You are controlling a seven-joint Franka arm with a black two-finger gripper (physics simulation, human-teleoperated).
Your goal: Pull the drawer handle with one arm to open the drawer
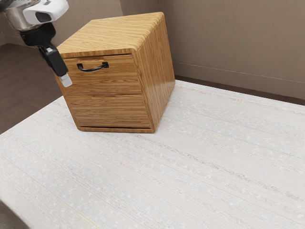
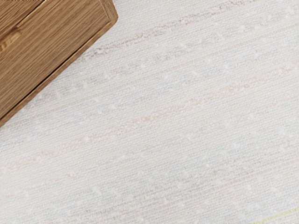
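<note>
A wooden cabinet (image 1: 119, 33) stands on the table at the back, with two drawer fronts facing me. The upper drawer (image 1: 114, 78) carries a black curved handle (image 1: 93, 67), and its front lies flush with the lower drawer (image 1: 109, 110). My gripper (image 1: 65, 79) hangs from the upper left and points down at the cabinet's front edge on the exterior view's left. It is beside the handle, apart from it and slightly lower, with nothing held. In the wrist view a lower corner of the cabinet (image 2: 46, 42) rests on the table.
The table (image 1: 200, 162) has a pale woven cover and spreads wide in front of the cabinet and toward the exterior view's right. A beige wall (image 1: 238, 33) rises behind it. Dark floor (image 1: 24, 86) lies beyond the table's edge on the exterior view's left.
</note>
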